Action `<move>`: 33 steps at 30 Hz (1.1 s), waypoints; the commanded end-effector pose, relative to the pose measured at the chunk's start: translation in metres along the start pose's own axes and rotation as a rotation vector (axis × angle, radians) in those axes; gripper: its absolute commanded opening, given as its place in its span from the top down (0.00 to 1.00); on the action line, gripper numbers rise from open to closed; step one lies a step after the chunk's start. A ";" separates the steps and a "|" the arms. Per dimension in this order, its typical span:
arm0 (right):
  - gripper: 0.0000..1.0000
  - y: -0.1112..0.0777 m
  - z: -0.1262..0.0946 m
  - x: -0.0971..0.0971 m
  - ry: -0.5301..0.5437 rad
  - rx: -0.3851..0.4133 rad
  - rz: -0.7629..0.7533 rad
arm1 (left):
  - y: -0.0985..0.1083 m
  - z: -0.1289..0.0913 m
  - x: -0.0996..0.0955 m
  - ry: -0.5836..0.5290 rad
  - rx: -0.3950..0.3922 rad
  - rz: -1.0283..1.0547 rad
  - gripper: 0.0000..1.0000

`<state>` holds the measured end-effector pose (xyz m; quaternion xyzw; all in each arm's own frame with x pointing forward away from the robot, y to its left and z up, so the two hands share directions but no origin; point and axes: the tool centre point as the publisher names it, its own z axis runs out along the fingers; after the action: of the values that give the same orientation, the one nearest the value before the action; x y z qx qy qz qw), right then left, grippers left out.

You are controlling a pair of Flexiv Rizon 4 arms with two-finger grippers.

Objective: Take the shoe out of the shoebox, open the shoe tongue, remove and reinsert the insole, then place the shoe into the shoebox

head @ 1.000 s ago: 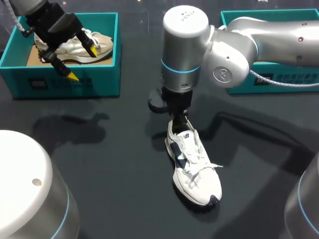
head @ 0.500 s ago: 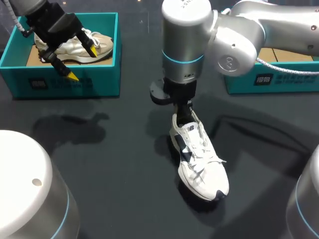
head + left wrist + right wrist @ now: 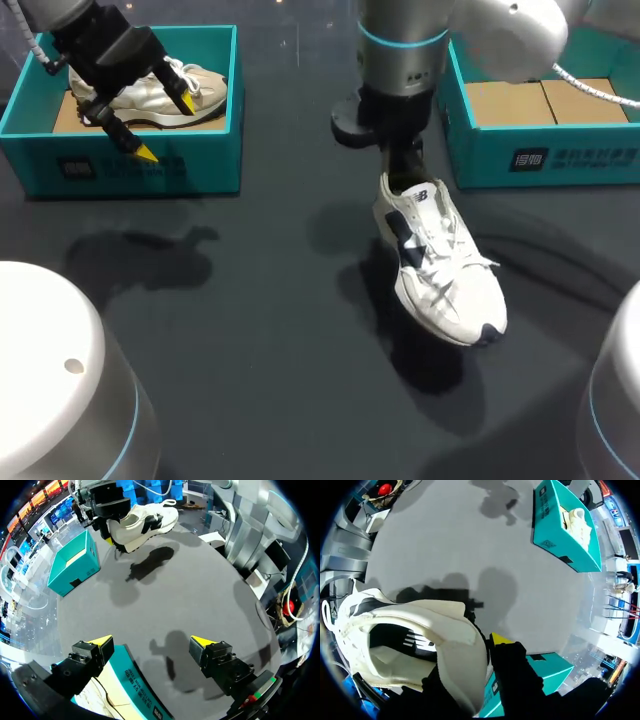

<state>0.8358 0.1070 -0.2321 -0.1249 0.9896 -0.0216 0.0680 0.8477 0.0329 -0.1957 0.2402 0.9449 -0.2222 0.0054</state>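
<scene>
**Shoe to box: get the toe over the wall first**

Right end effector (image 3: 400, 178) pinches the white shoe (image 3: 440, 270) at the heel collar, one finger inside and one outside. The shoe hangs clear of the worktop (image 3: 250, 300), just beside the right shoebox (image 3: 540, 160), with its toe low and pointing away from that box. This looks like the final placing step. Raise it until the toe clears the box wall, swing it over the opening, lower it sole-flat, then release. Left end effector (image 3: 166, 128) is spread and empty, well apart from that box – leave it there.
</scene>
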 end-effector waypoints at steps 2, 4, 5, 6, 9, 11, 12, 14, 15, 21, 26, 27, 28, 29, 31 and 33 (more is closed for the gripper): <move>1.00 -0.019 -0.027 0.007 -0.020 -0.042 0.009 | 0.000 0.000 0.001 0.000 -0.003 0.001 0.00; 1.00 -0.019 -0.027 0.007 -0.020 -0.042 0.009 | 0.000 0.000 0.001 0.000 -0.003 0.001 0.00; 1.00 -0.019 -0.027 0.007 -0.020 -0.042 0.009 | 0.000 0.000 0.001 0.000 -0.003 0.001 0.00; 1.00 -0.019 -0.027 0.007 -0.020 -0.042 0.009 | 0.000 0.000 0.001 0.000 -0.003 0.001 0.00; 1.00 -0.019 -0.027 0.007 -0.020 -0.042 0.009 | 0.000 0.000 0.001 0.000 -0.003 0.001 0.00; 1.00 -0.019 -0.027 0.007 -0.020 -0.042 0.009 | 0.000 0.000 0.001 0.000 -0.003 0.001 0.00; 1.00 -0.019 -0.027 0.007 -0.020 -0.042 0.009 | 0.000 0.000 0.001 0.000 -0.003 0.001 0.00; 1.00 -0.019 -0.027 0.007 -0.020 -0.042 0.009 | 0.000 0.000 0.001 0.000 -0.003 0.001 0.00; 1.00 -0.019 -0.027 0.007 -0.020 -0.042 0.009 | 0.000 0.000 0.001 0.000 -0.003 0.001 0.00; 1.00 -0.019 -0.027 0.007 -0.020 -0.042 0.009 | 0.000 0.000 0.001 0.000 -0.003 0.001 0.00; 1.00 -0.049 -0.036 -0.022 -0.025 -0.031 -0.035 | 0.000 0.000 0.001 0.000 -0.003 0.001 0.00; 1.00 -0.054 -0.037 -0.027 -0.021 -0.028 -0.052 | 0.000 0.000 0.001 0.000 -0.003 0.001 0.00; 1.00 -0.060 -0.040 -0.034 -0.020 -0.020 -0.063 | 0.000 0.000 0.001 0.000 -0.003 0.001 0.00; 1.00 -0.067 -0.042 -0.040 -0.031 -0.019 -0.076 | 0.000 0.000 0.001 0.000 -0.003 0.001 0.00; 1.00 -0.079 -0.048 -0.052 -0.027 -0.005 -0.099 | 0.000 0.000 0.001 0.000 -0.003 0.001 0.00; 1.00 -0.093 -0.051 -0.064 -0.027 -0.010 -0.125 | 0.000 0.000 0.001 0.000 -0.003 0.001 0.00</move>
<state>0.8966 0.0441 -0.1784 -0.1824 0.9782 -0.0249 0.0965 0.8477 0.0328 -0.1957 0.2403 0.9449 -0.2222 0.0054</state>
